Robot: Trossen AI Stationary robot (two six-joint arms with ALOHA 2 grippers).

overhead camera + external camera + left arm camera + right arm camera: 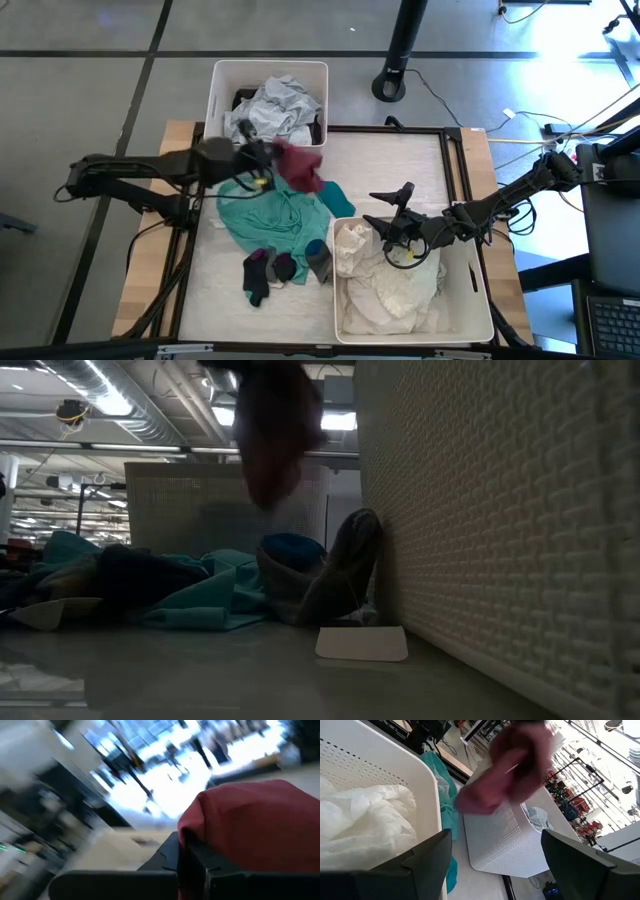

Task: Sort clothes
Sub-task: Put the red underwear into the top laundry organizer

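Your left gripper (268,160) is clamped on a dark red garment (300,166), holding it aloft just beside the far bin (268,68) of grey clothes, probably for dropping there. Your right gripper (397,222) waits with fingers spread above the near bin (478,300) of white fabric. The teal garment (270,218) and socks (270,268) lie on the table (400,160) between.

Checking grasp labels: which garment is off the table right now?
The dark red garment. It hangs from the left gripper near the far bin; the teal one and the socks lie on the table.
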